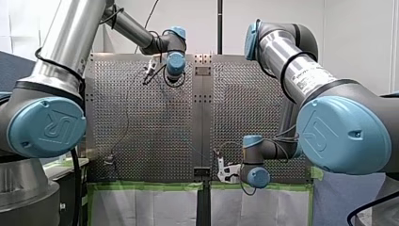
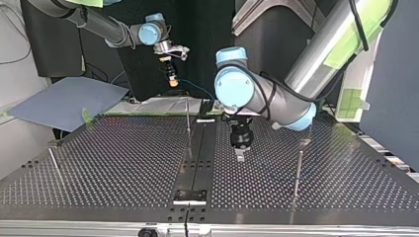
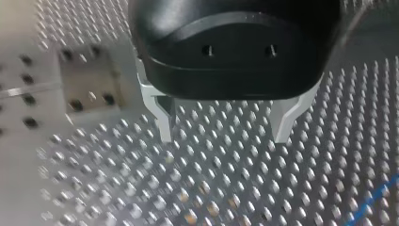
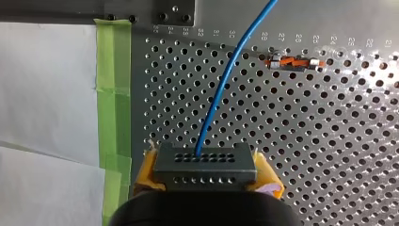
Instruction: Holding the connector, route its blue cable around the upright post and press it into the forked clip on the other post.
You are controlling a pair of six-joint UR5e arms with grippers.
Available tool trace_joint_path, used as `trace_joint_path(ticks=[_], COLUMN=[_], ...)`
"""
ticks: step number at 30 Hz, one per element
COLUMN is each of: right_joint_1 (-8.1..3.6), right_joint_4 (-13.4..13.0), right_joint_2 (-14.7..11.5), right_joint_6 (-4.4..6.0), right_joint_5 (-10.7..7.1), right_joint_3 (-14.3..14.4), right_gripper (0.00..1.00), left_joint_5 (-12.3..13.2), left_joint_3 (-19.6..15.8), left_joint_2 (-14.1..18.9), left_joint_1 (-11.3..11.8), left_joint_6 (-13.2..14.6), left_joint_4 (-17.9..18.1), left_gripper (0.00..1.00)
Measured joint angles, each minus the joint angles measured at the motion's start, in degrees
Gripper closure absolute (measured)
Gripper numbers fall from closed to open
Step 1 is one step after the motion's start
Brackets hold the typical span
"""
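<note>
The connector [image 4: 203,162] is clamped between the yellow pads [image 4: 147,169] of my right gripper [image 4: 207,173], up over the table [image 4: 329,141] beside the green tape [image 4: 113,70]; its blue cable [image 4: 221,89] is seen curving ahead across the holes; my left gripper [image 3: 225,127] is spread wide, nothing caught between its metal fingers [image 3: 165,117], low over the table.
</note>
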Motion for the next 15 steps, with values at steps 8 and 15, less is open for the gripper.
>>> trace_joint_path(ticks=[8,15], right_joint_1=[0.10,0.16], right_joint_4=[-0.01,0.00], right_joint_2=[0.00,0.00], right_joint_6=[0.00,-0.08], right_joint_5=[0.00,0.01], right_joint_3=[0.00,0.00], right_gripper=[0.98,0.98], left_joint_5=[-4.50,-7.74], left_joint_3=[1.08,1.11], left_joint_2=[-4.51,-6.35], left_joint_1=[2.51,3.48], left_joint_6=[4.50,7.35], left_joint_4=[4.18,5.18], left_gripper=[0.00,0.00])
